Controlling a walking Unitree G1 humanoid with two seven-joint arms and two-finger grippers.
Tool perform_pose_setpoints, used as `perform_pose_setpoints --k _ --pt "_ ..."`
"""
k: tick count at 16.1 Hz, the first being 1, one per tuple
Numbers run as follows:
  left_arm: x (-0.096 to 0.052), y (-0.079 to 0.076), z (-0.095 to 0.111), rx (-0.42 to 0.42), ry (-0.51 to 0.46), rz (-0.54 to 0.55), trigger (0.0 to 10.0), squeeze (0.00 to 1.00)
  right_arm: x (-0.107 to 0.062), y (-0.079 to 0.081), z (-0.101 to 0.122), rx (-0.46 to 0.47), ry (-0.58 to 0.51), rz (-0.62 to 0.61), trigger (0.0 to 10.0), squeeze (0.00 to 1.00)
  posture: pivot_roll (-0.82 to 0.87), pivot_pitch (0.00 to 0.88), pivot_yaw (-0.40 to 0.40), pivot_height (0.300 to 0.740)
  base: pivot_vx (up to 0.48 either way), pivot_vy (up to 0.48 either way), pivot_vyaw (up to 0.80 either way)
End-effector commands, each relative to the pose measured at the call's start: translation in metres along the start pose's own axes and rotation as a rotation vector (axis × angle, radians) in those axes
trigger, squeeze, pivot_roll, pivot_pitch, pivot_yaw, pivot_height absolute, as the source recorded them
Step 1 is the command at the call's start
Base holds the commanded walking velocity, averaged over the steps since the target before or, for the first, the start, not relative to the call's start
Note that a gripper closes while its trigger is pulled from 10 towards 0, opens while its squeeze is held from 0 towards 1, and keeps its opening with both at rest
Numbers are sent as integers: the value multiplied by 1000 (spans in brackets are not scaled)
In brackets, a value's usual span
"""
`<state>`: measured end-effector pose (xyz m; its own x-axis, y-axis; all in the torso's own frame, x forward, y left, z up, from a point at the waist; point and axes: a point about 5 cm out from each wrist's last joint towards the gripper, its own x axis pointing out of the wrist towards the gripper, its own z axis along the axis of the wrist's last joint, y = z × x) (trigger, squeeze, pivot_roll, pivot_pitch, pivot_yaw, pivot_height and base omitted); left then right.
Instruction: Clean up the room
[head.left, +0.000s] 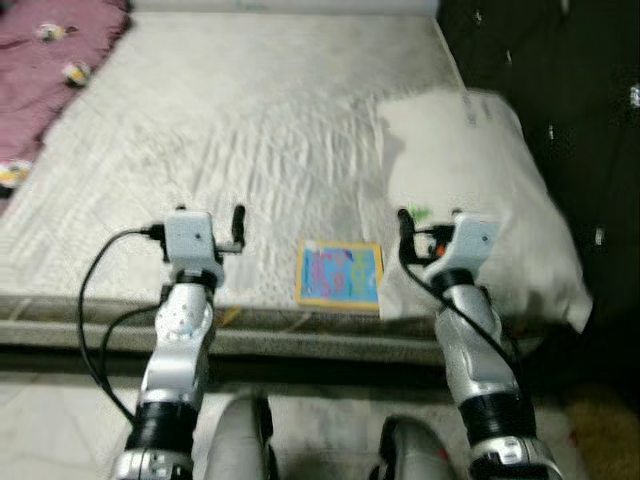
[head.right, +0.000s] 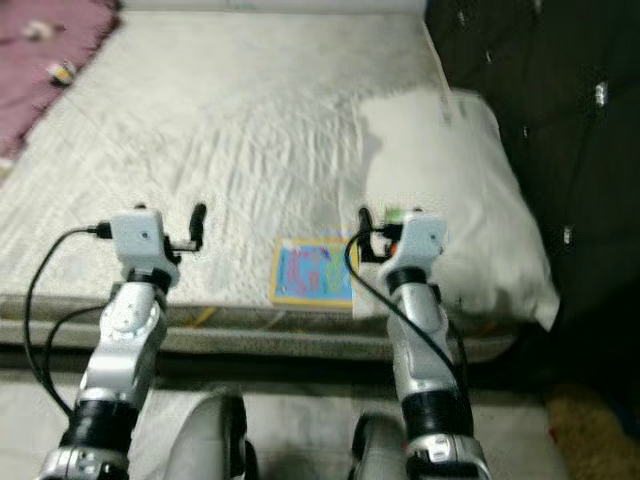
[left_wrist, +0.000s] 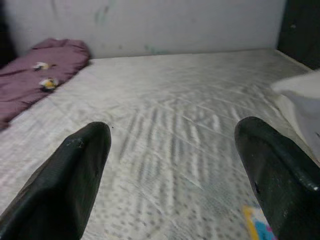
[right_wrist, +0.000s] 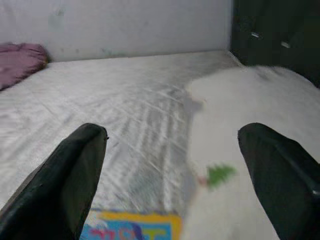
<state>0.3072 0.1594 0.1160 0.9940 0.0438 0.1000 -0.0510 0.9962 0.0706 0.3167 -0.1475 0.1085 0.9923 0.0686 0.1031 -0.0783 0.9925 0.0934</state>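
Plainly, pillow's (right_wrist: 240, 220) green mark (right_wrist: 218, 174)

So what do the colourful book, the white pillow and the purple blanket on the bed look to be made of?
Book: probably card or paper, flat with stiff edges and printed colour.
Pillow: soft white fabric, puffy and creased.
Blanket: purple cloth, bunched in folds.
Bed: quilted pale fabric, stitched ridges.

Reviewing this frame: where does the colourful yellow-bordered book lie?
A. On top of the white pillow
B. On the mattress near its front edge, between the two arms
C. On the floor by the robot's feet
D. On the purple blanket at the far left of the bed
B: the book lies flat on the mattress close to its front edge, between the left gripper and the right gripper, just beside the white pillow.
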Motion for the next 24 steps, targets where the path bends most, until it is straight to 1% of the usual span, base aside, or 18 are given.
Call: perform_pose_setpoints --k 1,2,3,5,6,8,9,10,11,12,13,14,15,16,18,21,22,24 --pt "-1 5 -3 17 17 12 10000 0 5 6 3 -3 -14 29 10000 0 51 0 -17 734 0 0 0" --pt "-4 5 -7 20 34 15 10000 0 4 4 0 4 -3 15 10000 0 61 0 -23 740 0 0 0" --pt "-11 6 -11 19 53 16 10000 0 0 2 -5 26 17 -8 10000 0 68 0 -29 740 0 0 0" --pt "-19 4 -16 19 73 -5 10000 0 -6 5 -10 22 34 21 10000 0 72 0 -35 740 0 0 0" --pt "-21 3 -19 35 80 -16 10000 0 -9 5 -13 23 43 18 10000 0 69 0 -33 740 0 0 0" --pt "-23 4 -23 33 95 -19 10000 0 -12 -1 -17 16 50 -24 10000 0 71 0 -7 740 0 0 0" --pt "-27 8 -27 43 118 -30 10000 0 -15 2 -19 29 48 -40 10000 0 78 0 39 740 0 0 0" --pt "-30 13 -33 20 158 -19 10000 0 -18 3 -23 29 51 -50 10000 0 74 0 21 740 0 0 0" --pt "-28 3 -31 3 155 -52 10000 0 -21 -5 -27 30 79 -81 10000 0 48 0 30 740 0 0 0" --pt "-25 -7 -27 31 117 -79 10000 0 -26 -9 -30 28 101 -74 10000 0 54 0 2 740 0 0 -406" --pt "-24 -6 -27 -26 137 -37 10000 0 -27 -9 -29 5 101 -53 10000 0 36 0 1 740 0 0 -413" --pt "-26 -11 -25 -19 125 -49 10000 0 -27 -13 -28 0 107 -60 10000 0 48 0 -20 740 0 0 -419" --pt "-27 -12 -26 -16 122 -53 10000 0 -26 -13 -28 -1 108 -56 10000 0 42 0 -24 740 0 0 -444" --pt "-30 -12 -28 -36 136 -51 10000 0 -25 -10 -27 -24 108 -41 10000 0 37 0 -28 740 0 0 -481" --pt "-32 -15 -29 -48 143 -62 10000 0 -24 -8 -25 -30 104 -37 10000 0 24 0 -28 740 0 0 -459" --pt "-27 -18 -28 -64 143 -81 10000 0 -26 -11 -24 -48 108 -55 10000 0 4 0 -25 740 0 0 -133" --pt "-26 -21 -27 -68 141 -89 10000 0 -28 -15 -25 -71 121 -68 10000 0 -2 0 -24 740 0 319 0" --pt "-25 -24 -28 -102 157 -78 10000 0 -30 -18 -26 -66 122 -75 10000 0 -5 0 -23 740 0 480 -800"
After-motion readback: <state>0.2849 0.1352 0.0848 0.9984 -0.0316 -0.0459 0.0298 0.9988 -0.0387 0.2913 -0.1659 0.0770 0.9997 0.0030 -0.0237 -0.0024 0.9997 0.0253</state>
